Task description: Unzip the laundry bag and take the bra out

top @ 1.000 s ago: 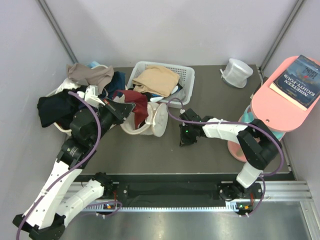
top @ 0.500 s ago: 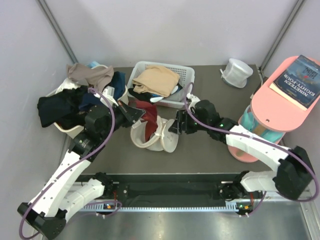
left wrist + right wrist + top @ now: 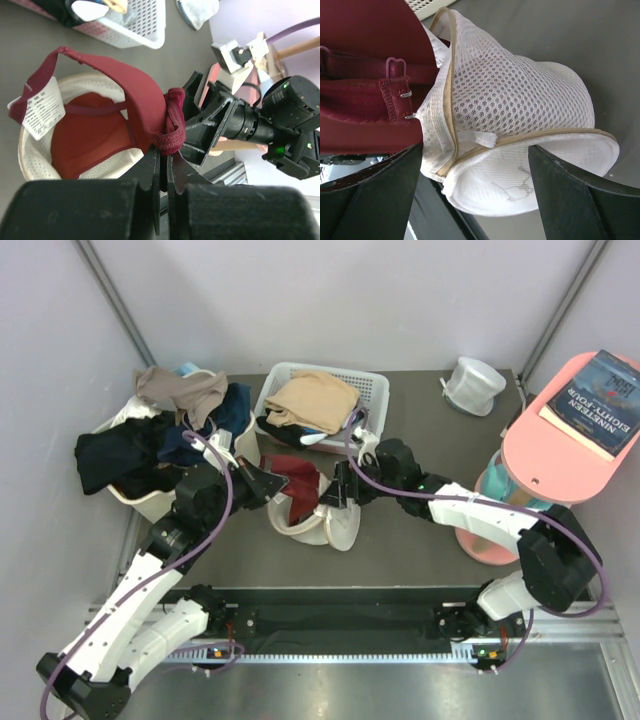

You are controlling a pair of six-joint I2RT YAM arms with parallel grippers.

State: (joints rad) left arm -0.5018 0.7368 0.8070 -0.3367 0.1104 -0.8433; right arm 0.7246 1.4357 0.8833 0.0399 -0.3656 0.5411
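A robot test cell staged as a laundry corner. Plain pale lilac wall panels (image 3: 350,300) enclose a dark grey tabletop (image 3: 400,552). A white plastic lattice basket (image 3: 373,398) of clothes sits just behind the right pincer (image 3: 333,496). A pink round-ended side table (image 3: 560,445) carrying a blue book (image 3: 597,390) stands off to its right.

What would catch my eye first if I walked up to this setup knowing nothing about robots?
Most striking is the dark red bra, half out of the pale beige-white mesh laundry bag in the middle, with one end pinched in the left gripper. The right gripper stands open astride the bag. At the right edge, a blue book lies on a pink oval side table.
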